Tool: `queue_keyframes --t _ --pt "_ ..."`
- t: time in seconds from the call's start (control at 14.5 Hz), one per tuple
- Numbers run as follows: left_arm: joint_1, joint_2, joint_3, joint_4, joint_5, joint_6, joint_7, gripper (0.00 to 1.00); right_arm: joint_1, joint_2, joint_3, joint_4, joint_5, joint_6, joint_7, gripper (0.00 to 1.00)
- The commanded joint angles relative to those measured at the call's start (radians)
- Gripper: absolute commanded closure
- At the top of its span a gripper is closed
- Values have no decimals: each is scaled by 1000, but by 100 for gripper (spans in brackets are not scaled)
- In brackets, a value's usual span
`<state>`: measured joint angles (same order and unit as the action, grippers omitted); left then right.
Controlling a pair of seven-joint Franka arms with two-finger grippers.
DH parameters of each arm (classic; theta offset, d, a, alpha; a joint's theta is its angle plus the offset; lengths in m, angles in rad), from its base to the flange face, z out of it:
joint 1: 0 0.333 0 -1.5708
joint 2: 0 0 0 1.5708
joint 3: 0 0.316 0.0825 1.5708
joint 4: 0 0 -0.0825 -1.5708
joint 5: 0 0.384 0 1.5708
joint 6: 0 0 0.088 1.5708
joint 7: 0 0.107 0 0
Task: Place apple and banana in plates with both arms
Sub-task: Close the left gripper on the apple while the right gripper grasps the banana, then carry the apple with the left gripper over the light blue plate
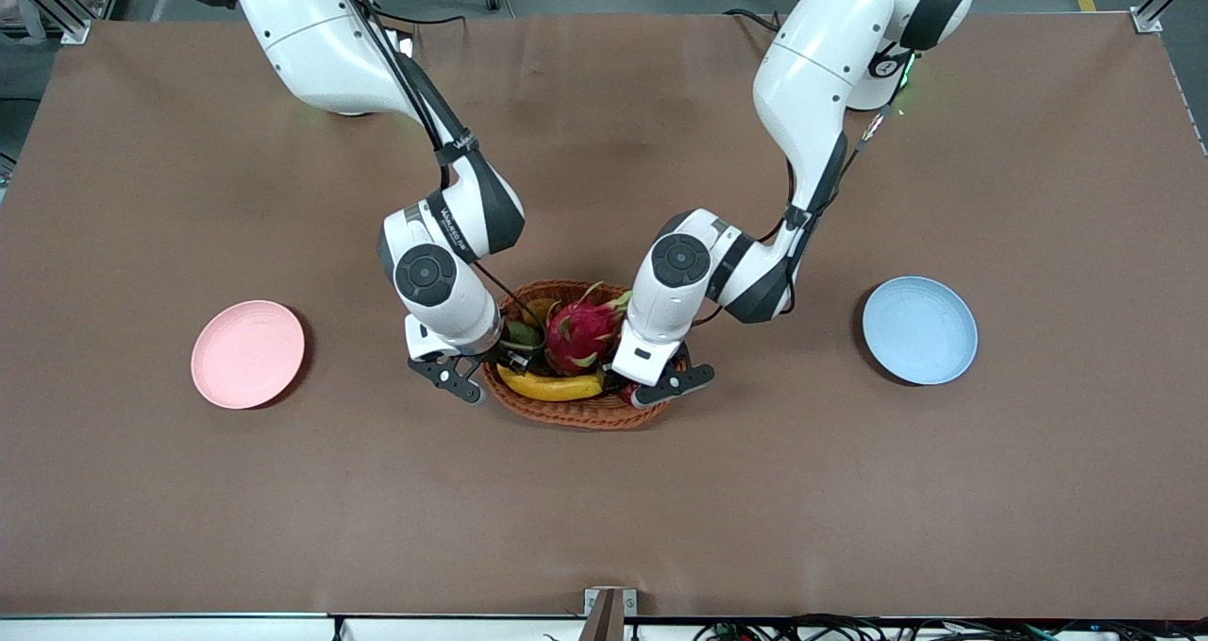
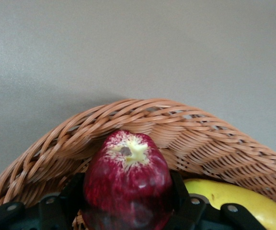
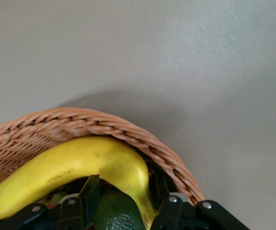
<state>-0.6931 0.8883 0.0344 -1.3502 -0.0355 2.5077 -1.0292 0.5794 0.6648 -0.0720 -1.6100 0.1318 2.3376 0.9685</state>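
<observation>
Pickup step, both arms down in the basket [image 1: 576, 413]. Left gripper [image 2: 128, 211] clenched on the apple [image 2: 127, 184], blossom end up. Right gripper [image 3: 123, 206] closing on the avocado under the banana [image 3: 75, 167] near its stem, long axis along the basket's front rim. Next, probably: lift clear, then out to the plates, pink [image 1: 247, 353] and blue [image 1: 920, 329].

Basket [image 1: 578, 413] is sitting mid-table btwn the two plates [image 1: 247, 353], w/ banana [image 1: 550, 385], apple [image 2: 127, 184] & dragon fruit [image 1: 578, 331] lying in it, both grippers reaching in.
</observation>
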Motion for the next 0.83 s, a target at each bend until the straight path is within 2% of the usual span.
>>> queue_keyframes --t 0.0,0.14,0.21,0.41,0.48,0.55,0.76 --pt "-17 -38 24 13 -3 -30 -22 66 20 -7 -6 -18 11 8 33 45" --pt "-10 -77 27 13 -4 -97 -20 67 22 -7 -6 -18 11 8 33 45" --pt "-2 -101 27 13 -3 -127 -14 67 22 -5 -8 -18 11 6 33 51" --pt "56 -184 29 2 -3 -176 14 67 19 -7 -8 -13 11 3 32 92" --pt "93 -221 27 -19 -1 -203 30 67 19 -8 -6 -13 11 3 30 98" --pt "121 -261 22 -52 -3 -229 66 67 17 -8 -8 -11 11 3 30 100" --pt "234 -412 18 -238 -9 -237 214 67 8 -13 -8 -7 11 -3 21 100"
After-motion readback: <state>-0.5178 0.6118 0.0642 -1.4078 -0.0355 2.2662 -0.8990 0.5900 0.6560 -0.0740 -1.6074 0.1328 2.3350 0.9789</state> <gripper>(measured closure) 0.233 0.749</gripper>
